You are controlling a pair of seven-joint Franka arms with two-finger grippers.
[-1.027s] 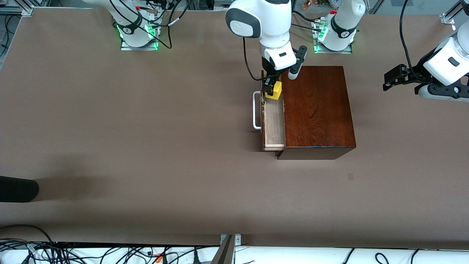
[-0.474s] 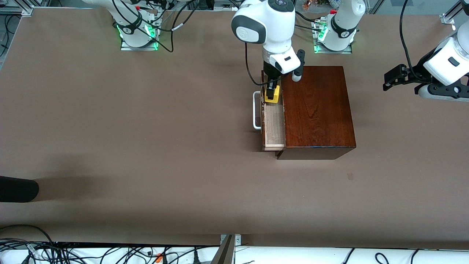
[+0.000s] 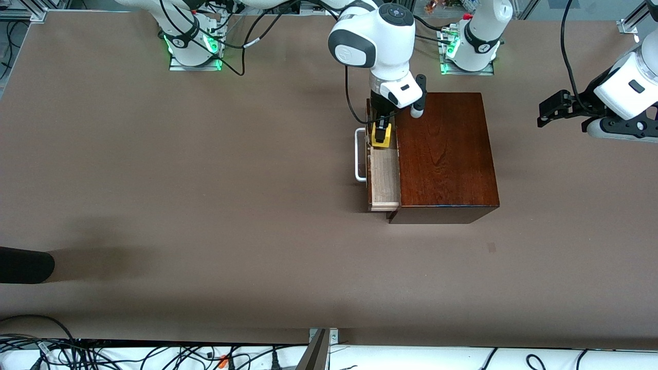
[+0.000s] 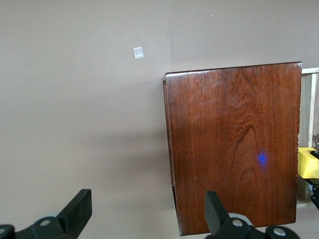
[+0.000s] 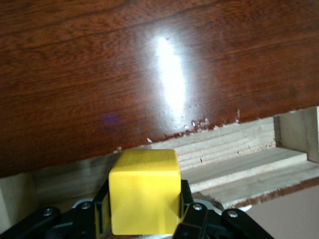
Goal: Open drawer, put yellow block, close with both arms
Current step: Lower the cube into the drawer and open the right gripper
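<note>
— Where now, the yellow block?

— Clamped between the fingers of the right gripper, hanging over the open drawer, at the drawer's end farther from the front camera. From the right wrist view, seen as a bright cube pinched from both sides, above the pale wooden interior and beside the glossy top of the wooden box.

— And the drawer itself?

— Pulled partway out of the reddish-brown box toward the right arm's end of the table, roughly 9 o'clock from the box in the front view. White U-shaped handle on its front.

— What of the left gripper?

— Waiting in the air over bare table, at about 3 o'clock from the box and well apart from it. Fingers spread wide, grasping nothing.
</note>
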